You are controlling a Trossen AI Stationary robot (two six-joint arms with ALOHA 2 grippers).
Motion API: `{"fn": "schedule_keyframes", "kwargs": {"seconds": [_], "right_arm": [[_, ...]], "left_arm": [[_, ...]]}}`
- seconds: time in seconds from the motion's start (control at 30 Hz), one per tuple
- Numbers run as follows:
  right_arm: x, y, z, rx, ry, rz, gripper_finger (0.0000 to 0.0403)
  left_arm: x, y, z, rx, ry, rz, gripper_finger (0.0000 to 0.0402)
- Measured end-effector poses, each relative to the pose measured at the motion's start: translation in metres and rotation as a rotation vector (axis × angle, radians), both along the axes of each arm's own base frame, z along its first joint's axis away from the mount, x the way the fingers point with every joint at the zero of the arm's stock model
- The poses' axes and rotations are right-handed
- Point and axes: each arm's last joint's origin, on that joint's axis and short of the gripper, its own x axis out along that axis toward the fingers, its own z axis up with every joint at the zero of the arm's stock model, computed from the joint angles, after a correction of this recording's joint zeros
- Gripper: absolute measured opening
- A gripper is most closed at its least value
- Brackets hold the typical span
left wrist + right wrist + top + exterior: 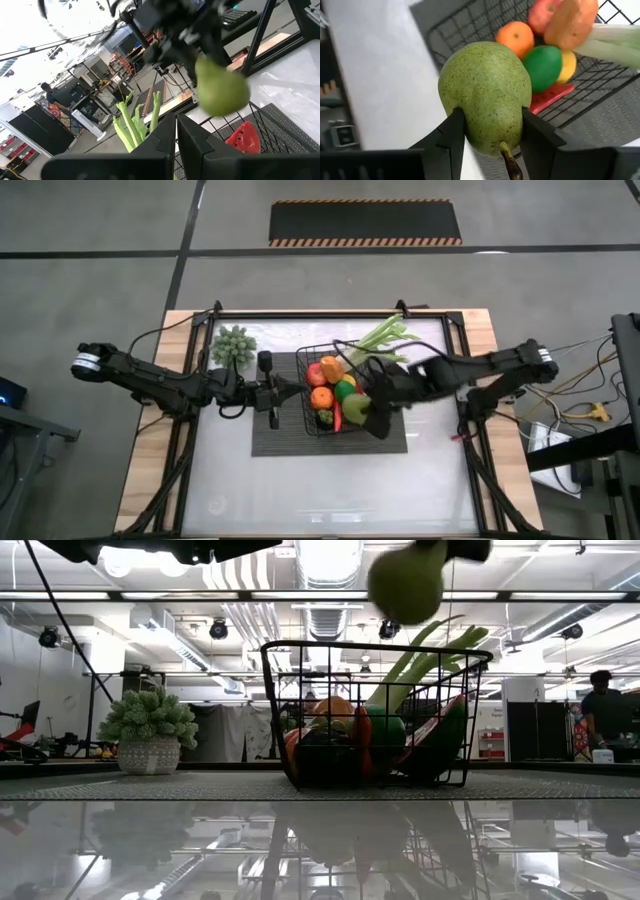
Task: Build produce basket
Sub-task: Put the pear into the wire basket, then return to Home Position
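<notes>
High view: glossy white table (330, 480), wood edges, dark ribbed mat (275, 435) under basket (312, 395); near half bare. Left gripper (290, 391) closed, empty, beside basket. Right gripper (368, 412) clamps pear (356, 408) over basket's near-right corner.

Low view: pear (405, 582) above rim; potted plant (149, 730) left.

Left wrist view: leek (131, 125) visible.

Right wrist view: produce (542, 62) below pear.

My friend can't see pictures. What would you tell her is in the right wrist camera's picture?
The right gripper holds a speckled green pear between its two dark fingers, above the edge of a black wire basket. Inside the basket lie an orange, a round green piece, a yellow piece and a pale leek.
</notes>
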Motion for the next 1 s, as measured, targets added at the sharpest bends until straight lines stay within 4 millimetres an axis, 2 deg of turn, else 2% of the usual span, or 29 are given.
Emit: {"fn": "schedule_keyframes", "kwargs": {"seconds": [0.23,0.4,0.57,0.8,1.0], "right_arm": [[0.031,-0.042,-0.034,0.048,0.14,0.083,0.0134],[0.044,-0.052,-0.062,0.053,0.286,0.119,0.0134],[0.054,-0.051,-0.081,0.051,0.36,0.153,0.0137],[0.059,-0.052,-0.092,0.045,0.395,0.15,0.0239],[0.054,-0.053,-0.082,0.045,0.361,0.138,0.0293]], "left_arm": [[0.0,0.0,0.0,0.0,-0.001,-0.001,0.0],[0.0,0.0,0.0,-0.002,0.0,-0.001,0.0],[0.0,0.0,0.0,-0.004,0.0,-0.001,0.0],[0.0,0.0,-0.001,-0.005,0.008,0.0,0.0],[0.0,0.0,-0.005,0.0,0.052,0.0,0.0]]}}
